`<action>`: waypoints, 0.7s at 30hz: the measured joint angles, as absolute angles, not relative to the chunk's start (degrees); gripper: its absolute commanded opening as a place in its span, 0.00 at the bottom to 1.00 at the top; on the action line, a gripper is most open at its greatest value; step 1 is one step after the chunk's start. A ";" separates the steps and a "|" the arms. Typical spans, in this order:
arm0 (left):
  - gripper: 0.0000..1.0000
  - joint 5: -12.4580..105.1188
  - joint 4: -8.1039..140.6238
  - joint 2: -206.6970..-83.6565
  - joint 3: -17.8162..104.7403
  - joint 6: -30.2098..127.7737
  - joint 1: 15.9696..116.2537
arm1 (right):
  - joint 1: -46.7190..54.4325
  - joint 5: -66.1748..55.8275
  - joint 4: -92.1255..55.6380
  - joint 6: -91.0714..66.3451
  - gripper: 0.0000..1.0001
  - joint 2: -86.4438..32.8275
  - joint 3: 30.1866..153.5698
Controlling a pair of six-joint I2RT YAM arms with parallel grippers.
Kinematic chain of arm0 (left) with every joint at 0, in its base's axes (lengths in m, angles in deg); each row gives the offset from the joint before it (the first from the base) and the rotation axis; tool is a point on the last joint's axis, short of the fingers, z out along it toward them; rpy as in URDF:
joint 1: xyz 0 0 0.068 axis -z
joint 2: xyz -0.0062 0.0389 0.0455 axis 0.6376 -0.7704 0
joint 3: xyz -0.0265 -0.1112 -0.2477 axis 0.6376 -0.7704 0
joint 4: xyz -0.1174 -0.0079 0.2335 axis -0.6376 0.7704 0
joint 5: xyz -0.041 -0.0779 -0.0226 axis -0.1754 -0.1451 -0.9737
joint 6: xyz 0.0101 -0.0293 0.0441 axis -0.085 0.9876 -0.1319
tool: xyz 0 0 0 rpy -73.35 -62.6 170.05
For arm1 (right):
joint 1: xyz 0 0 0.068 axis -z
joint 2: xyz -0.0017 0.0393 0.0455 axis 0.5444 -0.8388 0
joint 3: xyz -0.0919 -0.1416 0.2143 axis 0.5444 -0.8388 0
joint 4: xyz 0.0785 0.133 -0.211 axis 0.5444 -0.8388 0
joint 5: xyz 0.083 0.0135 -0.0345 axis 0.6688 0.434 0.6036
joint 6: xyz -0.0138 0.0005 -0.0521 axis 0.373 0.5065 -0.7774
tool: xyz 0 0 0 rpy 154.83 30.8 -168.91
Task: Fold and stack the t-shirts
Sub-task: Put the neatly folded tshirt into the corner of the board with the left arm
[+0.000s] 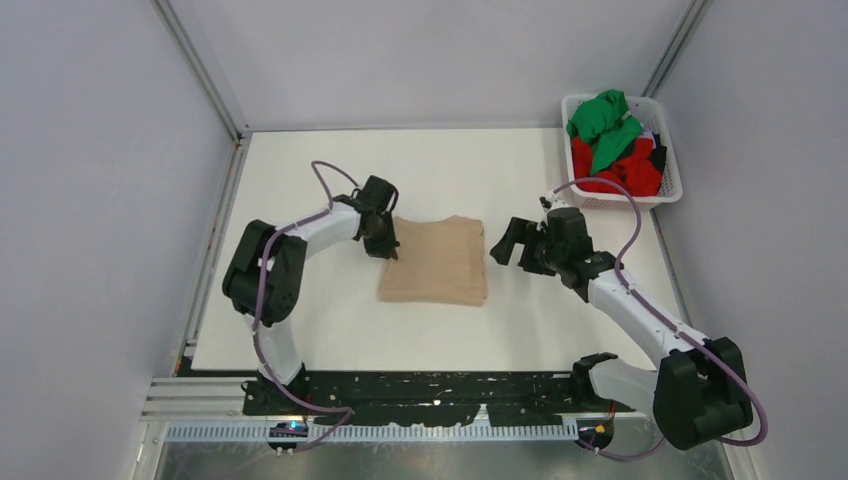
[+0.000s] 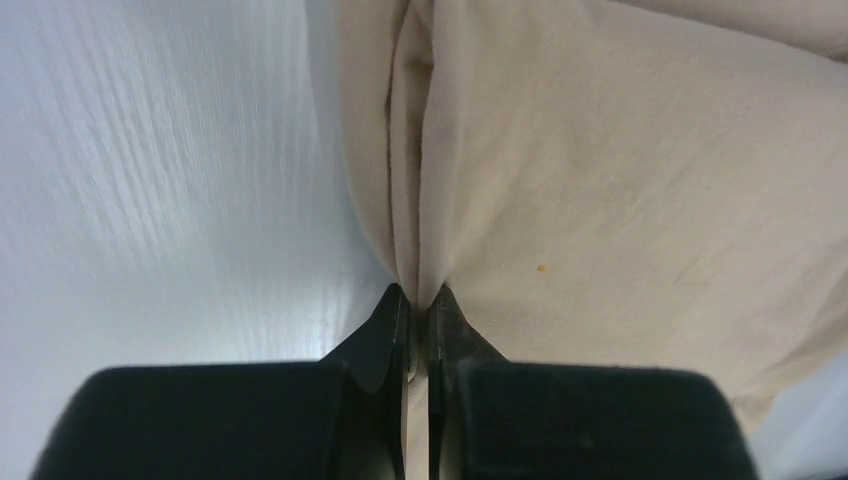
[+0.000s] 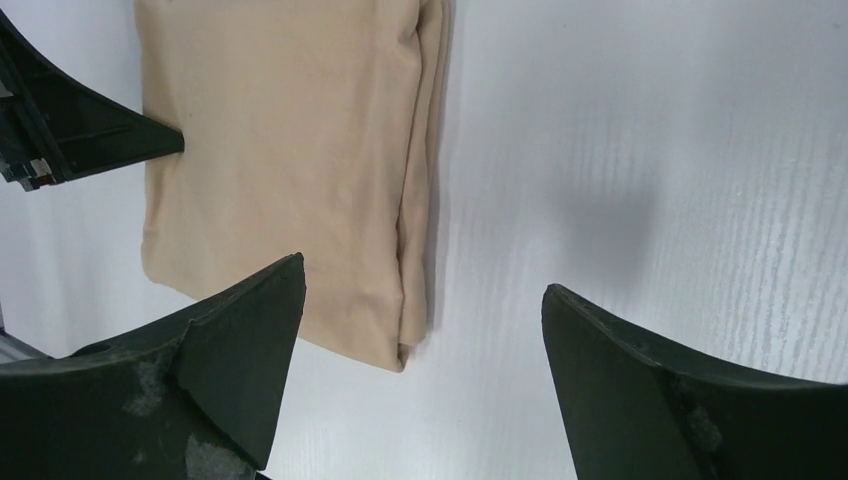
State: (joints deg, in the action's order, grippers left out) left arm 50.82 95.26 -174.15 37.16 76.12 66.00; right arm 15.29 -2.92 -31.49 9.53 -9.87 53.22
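Beige t-shirt (image 1: 435, 262) lies flat mid-table (image 1: 330, 330) as a folded rectangle. We read it as near the end of its fold, with the stacked layers showing along its right edge in the right wrist view.

Left gripper (image 2: 418, 295) is clamped on a pinch of cloth at about the middle of the shirt's left edge, and a ridge of fabric runs up from the jaws. We think the pinch is there to drag or square that edge, or to hold the shirt down while the fold settles. We can't tell how many layers it has, since the wrist view is too tight.

Right gripper (image 1: 505, 245) hangs just off the shirt's right edge with its jaws spread wide and nothing between them. It isn't touching the cloth. It looks parked to take the opposite side, or clear to swing to the basket.

Green t-shirt (image 1: 605, 120) and red t-shirt (image 1: 625, 170) are bunched in the white basket (image 1: 668, 150) at the far-right corner, well apart from the beige one and on the right arm's side. Neither is folded, so most of the task remains.

Risk: pulling on one pinched spot could drag the top layer and open the fold.
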 measured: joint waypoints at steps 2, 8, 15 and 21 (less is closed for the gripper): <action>0.00 54.21 99.11 -177.03 42.25 75.38 66.38 | 17.02 -2.36 -31.49 9.07 0.96 -10.24 53.22; 0.00 73.38 111.39 -183.18 57.66 70.89 65.72 | 20.32 -5.83 -32.59 7.00 0.95 -10.70 53.22; 0.00 84.79 119.45 -193.43 80.11 61.93 55.99 | 21.06 -16.98 -34.88 5.44 0.95 -8.12 53.22; 0.00 87.63 120.57 -202.69 96.43 52.99 45.87 | 21.50 -22.33 -34.73 4.88 0.95 -6.46 53.22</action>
